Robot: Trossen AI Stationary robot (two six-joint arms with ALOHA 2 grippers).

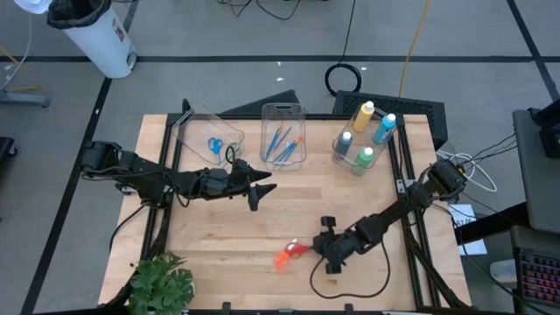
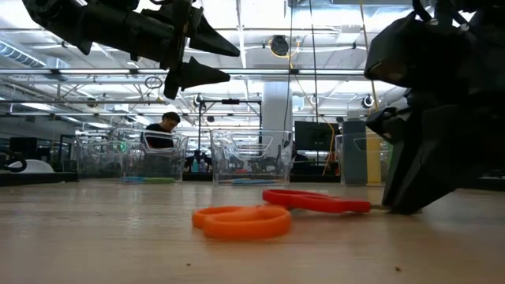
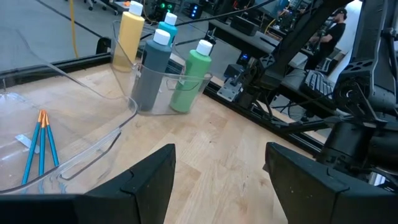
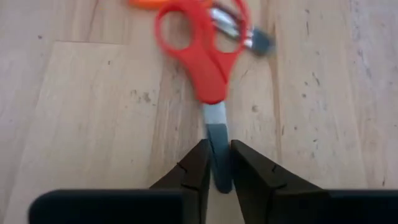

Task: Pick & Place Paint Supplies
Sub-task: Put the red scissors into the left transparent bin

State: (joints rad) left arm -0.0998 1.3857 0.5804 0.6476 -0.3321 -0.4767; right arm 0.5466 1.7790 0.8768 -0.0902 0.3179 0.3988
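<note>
Red scissors lie flat on the wooden table, and orange scissors lie flat beside them, toward the near edge. My right gripper is low at the table, shut on the red scissors' blade. My left gripper hovers open above the table's middle, touching nothing. The yellow, blue, green and grey-blue bottles stand in the right clear bin. The brushes lie in the middle bin. Blue and green scissors lie in the left bin. My right gripper pinches the red scissors' blade near its tip between the two fingers. The fingers come in from the table's right, pointing steeply down onto the blade. The scissors' handles rest on the table.
Three clear bins stand in a row along the far edge. A green leafy plant sits at the near left corner. Bare wood lies between the bins and the scissors. A person shows far behind the table in the low view.
</note>
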